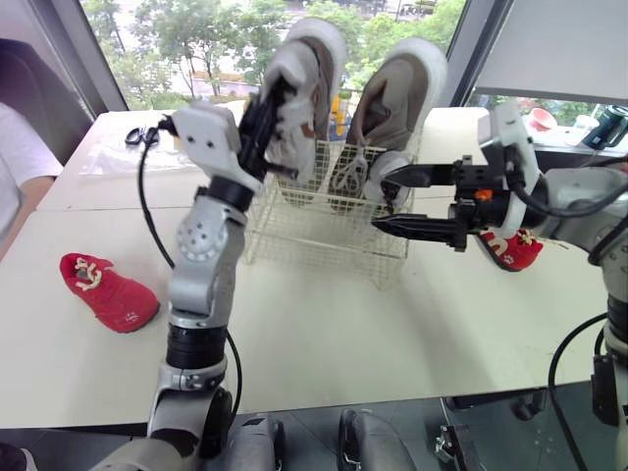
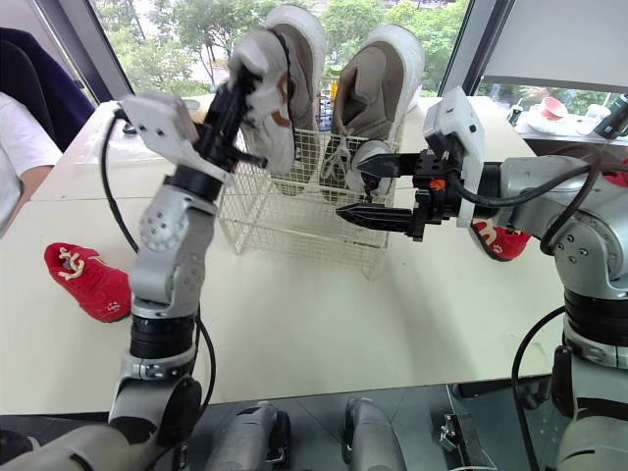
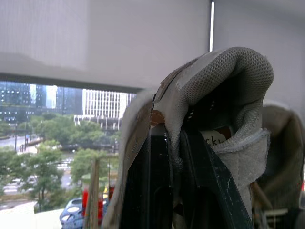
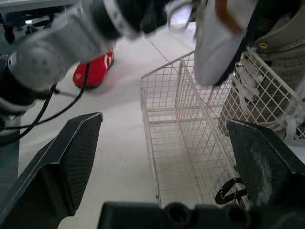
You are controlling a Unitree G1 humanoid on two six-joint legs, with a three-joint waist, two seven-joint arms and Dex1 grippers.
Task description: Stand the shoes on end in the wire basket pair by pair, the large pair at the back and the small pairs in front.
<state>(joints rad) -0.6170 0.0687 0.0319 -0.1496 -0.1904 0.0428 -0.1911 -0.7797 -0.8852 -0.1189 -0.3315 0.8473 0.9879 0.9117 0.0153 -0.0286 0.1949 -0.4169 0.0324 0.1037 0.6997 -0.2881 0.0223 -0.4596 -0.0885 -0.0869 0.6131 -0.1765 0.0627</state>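
Nearest the viewer is the front of a pale worktop (image 1: 343, 334), with the robot's two arms reaching across it toward a white wire basket (image 1: 314, 231) in the middle.

The left gripper (image 1: 273, 103) is raised high, its jaws clenched on the collar of a small pale shoe (image 1: 304, 88). This shoe hangs toe-down in front of the large shoe standing at the back left of the basket, with its lower end about level with the rim. The second large shoe (image 1: 397, 98) stands on end at the back right. The right gripper (image 1: 378, 199) hovers just beside the basket's right front corner, jaws spread wide and holding nothing.

Likely risks:
- The pinch takes only the soft collar, so the shoe could slip or swing.
- Both large shoes rise well above the low basket walls, so a released shoe may topple or knock one over.
- The open right jaws sit close to the right-hand large shoe's dangling laces and could snag them.

One small red shoe (image 1: 106, 291) lies on the left of the worktop, well apart from the basket. Another red shoe (image 1: 512, 250) lies behind the right gripper. Scissors (image 1: 140, 135) lie at the far left, and a person's white sleeve (image 1: 20, 157) shows at the left edge.
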